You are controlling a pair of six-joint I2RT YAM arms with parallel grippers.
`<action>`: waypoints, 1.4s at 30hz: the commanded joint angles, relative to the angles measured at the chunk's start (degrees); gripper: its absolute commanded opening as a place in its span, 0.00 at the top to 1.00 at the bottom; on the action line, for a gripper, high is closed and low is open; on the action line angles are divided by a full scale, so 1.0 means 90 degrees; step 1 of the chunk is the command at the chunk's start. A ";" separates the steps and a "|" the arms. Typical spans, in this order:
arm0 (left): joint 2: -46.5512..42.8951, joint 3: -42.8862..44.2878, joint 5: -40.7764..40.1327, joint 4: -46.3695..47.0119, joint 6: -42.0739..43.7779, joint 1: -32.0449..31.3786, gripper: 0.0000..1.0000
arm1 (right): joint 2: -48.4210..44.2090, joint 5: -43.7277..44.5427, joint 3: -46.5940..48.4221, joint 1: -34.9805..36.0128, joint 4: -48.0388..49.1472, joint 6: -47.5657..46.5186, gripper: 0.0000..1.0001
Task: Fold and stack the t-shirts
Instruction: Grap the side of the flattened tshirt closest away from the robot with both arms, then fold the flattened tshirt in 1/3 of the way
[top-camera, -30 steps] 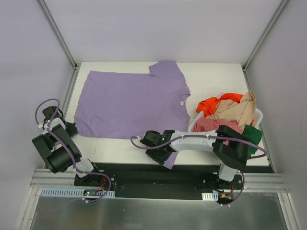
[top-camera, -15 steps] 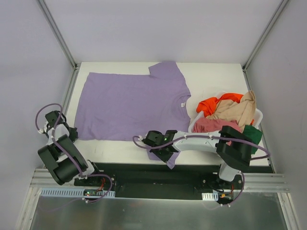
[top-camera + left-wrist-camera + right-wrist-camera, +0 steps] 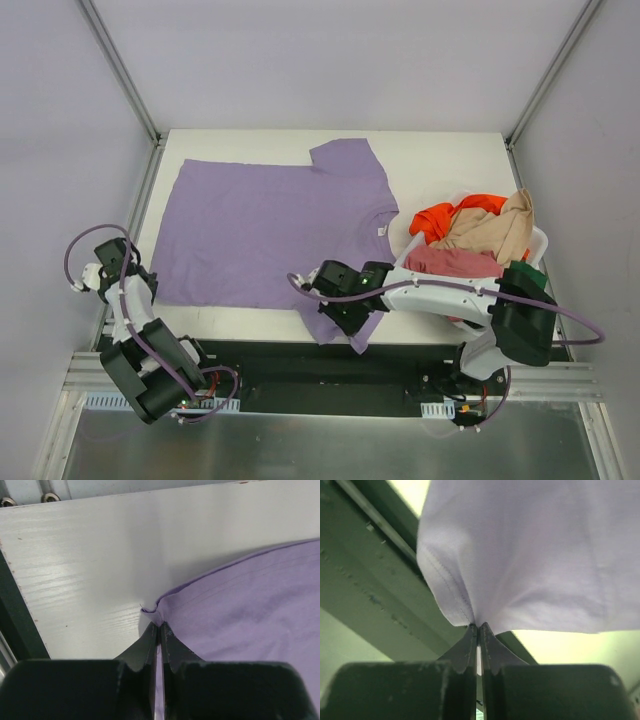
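Lavender t-shirt (image 3: 260, 230); four t-shirts (image 3: 480, 235) in basket (image 3: 541, 240)

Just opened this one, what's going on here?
Two robot arms are working on a lavender purple cloth t-shirt spread flat on the white table. The left gripper, jaws shut, pinches the shirt's near left hem corner. The right gripper, jaws shut, holds the near sleeve at the table's front edge. No fold is made yet. Other crumpled coloured shirts wait in a white plastic basket.

Left end effector (image 3: 159, 625) low, fingers (image 3: 146, 646) pinched together, right arm (image 3: 440, 291) stretched leftward, right end effector (image 3: 478, 626) clamped tight
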 commanded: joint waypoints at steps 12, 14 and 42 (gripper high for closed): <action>0.1162 0.1801 0.0889 -0.0152 -0.0298 -0.0828 1.00 | -0.0130 0.1363 0.1680 -0.2052 -0.0388 -0.0447 1.00; 0.1464 0.2094 0.0820 -0.0152 -0.0347 -0.0936 1.00 | 0.0055 0.1383 0.1963 -0.2277 -0.0378 -0.0709 1.00; 0.5000 0.5161 0.0664 -0.0288 -0.0386 -0.1600 1.00 | 0.3453 0.1207 0.5596 -0.4152 -0.0983 -0.1199 0.93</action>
